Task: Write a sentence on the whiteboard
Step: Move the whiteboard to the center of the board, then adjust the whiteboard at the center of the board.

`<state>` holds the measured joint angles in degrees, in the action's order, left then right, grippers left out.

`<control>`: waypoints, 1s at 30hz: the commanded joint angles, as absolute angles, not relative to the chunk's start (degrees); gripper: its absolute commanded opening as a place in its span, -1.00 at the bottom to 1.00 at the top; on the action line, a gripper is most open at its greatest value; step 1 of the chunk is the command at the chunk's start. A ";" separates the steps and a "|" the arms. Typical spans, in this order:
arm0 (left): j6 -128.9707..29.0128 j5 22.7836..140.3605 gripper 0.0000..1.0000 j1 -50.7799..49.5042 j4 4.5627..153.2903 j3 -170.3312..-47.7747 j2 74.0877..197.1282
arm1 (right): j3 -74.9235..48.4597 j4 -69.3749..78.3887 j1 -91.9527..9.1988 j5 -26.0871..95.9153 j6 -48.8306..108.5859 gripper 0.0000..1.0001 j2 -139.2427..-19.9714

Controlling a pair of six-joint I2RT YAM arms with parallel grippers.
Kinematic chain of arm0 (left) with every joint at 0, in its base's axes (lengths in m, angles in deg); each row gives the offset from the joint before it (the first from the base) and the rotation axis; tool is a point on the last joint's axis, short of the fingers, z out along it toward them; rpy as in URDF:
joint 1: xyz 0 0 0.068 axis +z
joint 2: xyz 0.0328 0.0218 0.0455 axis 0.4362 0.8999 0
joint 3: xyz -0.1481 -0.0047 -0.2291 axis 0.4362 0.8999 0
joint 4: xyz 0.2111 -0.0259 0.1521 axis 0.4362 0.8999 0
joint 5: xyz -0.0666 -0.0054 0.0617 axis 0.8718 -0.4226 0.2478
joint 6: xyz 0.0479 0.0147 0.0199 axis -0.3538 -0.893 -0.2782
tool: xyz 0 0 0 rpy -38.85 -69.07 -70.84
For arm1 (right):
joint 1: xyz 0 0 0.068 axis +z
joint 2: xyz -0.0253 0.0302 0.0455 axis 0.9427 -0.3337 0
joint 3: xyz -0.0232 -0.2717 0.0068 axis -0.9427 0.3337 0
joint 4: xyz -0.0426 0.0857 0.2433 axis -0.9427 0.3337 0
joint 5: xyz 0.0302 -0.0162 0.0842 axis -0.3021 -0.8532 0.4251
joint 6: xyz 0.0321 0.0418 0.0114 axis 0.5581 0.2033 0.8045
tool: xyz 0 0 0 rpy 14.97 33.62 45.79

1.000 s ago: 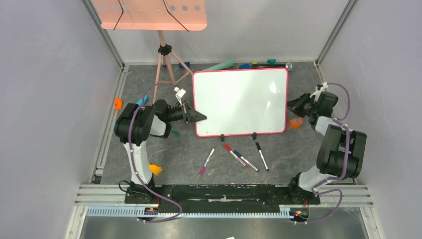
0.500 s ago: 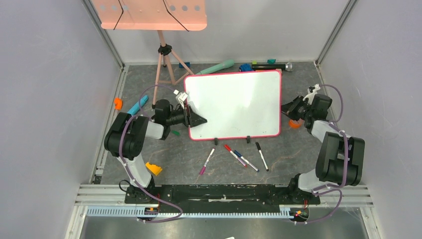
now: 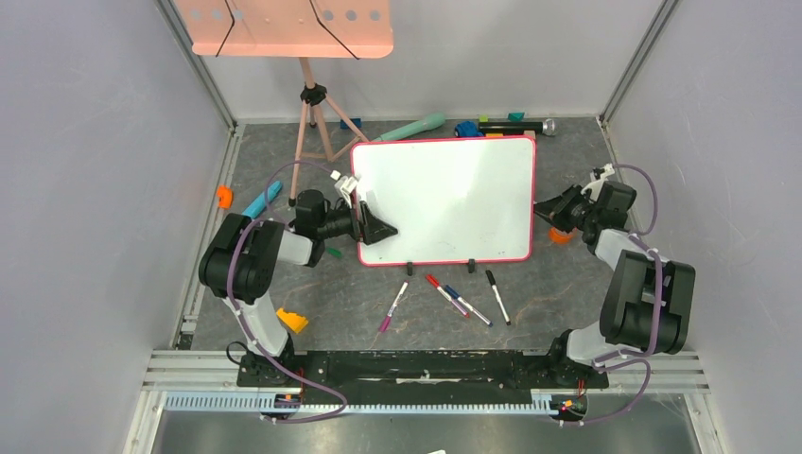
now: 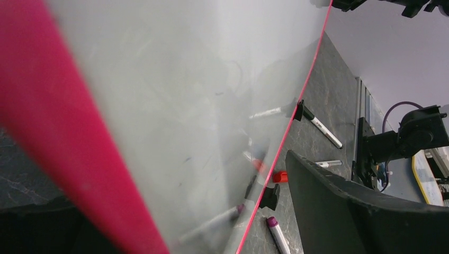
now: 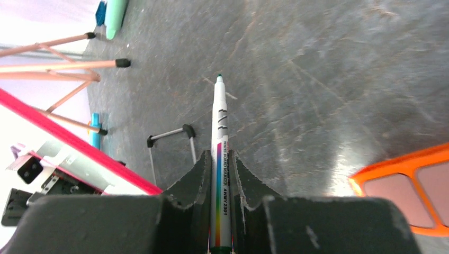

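The whiteboard (image 3: 444, 199), glossy white with a thin pink-red frame, stands on two black feet mid-table; its face is blank and no sentence shows. My left gripper (image 3: 371, 225) straddles its left edge with open jaws. In the left wrist view the board (image 4: 185, 95) fills the frame and one dark finger (image 4: 344, 211) stands clear of its surface. My right gripper (image 3: 547, 206) hovers just off the board's right edge, shut on a green-tipped whiteboard marker (image 5: 219, 132) that points past the fingers (image 5: 198, 174) toward the mat.
Purple (image 3: 393, 305), red (image 3: 440, 288), blue (image 3: 470, 307) and black (image 3: 497, 297) markers lie in front of the board. A pink perforated tray (image 3: 284, 24) on a tripod (image 3: 312, 123) stands back left. Small orange pieces (image 3: 224, 196) (image 3: 295, 321) (image 3: 563, 235) and a teal cylinder (image 3: 416, 126) lie around.
The whiteboard has shifted slightly left and forward, then settled. My left jaws have spread apart off its left edge. The right gripper has edged slightly, still shut on the marker.
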<state>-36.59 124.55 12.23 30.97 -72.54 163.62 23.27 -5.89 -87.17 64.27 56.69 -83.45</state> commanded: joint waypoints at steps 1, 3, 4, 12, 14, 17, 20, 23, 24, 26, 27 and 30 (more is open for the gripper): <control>-34.97 124.97 0.82 11.97 24.54 -71.13 161.01 | 21.20 -4.08 -90.54 61.92 56.23 -1.00 -81.96; -34.48 124.82 0.89 12.06 23.85 -70.73 160.21 | 20.35 -2.83 -91.43 60.42 56.08 -1.00 -81.77; -34.16 124.84 0.92 12.23 23.37 -70.55 159.84 | 20.24 -2.77 -91.87 59.95 56.11 -1.00 -81.55; -31.36 123.33 0.99 14.88 18.11 -66.29 156.57 | 20.03 0.60 -92.92 53.54 54.80 -1.00 -75.79; -30.78 123.42 0.99 15.54 16.79 -65.13 155.93 | 20.75 0.75 -92.92 51.46 54.82 -1.00 -73.12; -32.15 122.02 0.99 15.84 16.65 -62.97 154.31 | 22.78 -0.09 -92.92 49.00 55.61 -1.00 -68.94; -35.73 118.29 0.99 15.93 19.31 -60.34 150.45 | 26.31 -2.73 -92.84 47.76 57.37 -1.00 -64.87; -40.76 115.47 0.99 15.93 27.10 -59.63 144.63 | 29.17 -3.89 -92.83 46.57 58.26 -1.00 -61.40; -43.44 113.35 0.99 15.84 31.62 -59.73 141.99 | 29.88 -3.71 -92.83 45.69 58.36 -1.00 -60.05; -44.40 109.81 0.99 15.42 32.65 -57.74 138.55 | 30.01 -2.76 -92.78 44.74 58.76 -1.00 -57.73; -43.08 108.41 0.99 15.32 29.35 -55.75 137.48 | 29.57 -2.30 -92.51 45.00 59.33 -1.00 -57.28; -41.92 106.81 0.99 15.31 24.87 -53.29 136.05 | 26.98 -0.55 -89.82 46.50 58.47 -1.00 -58.04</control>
